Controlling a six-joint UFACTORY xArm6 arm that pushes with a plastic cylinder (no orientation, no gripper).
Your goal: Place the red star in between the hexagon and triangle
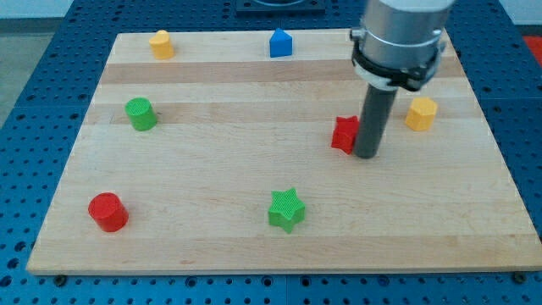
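Observation:
The red star [344, 134] lies right of the board's middle, partly hidden by my rod. My tip [367, 155] rests on the board against the star's right side. The yellow hexagon [421, 113] sits to the right of the rod, near the right edge. The blue triangle-topped block [280, 42] stands at the view's top, near the middle.
A yellow block [162, 43] is at the top left. A green cylinder [141, 113] is at the left. A red cylinder [108, 212] is at the bottom left. A green star [286, 209] is at the bottom middle. The wooden board [212, 169] lies on a blue pegboard.

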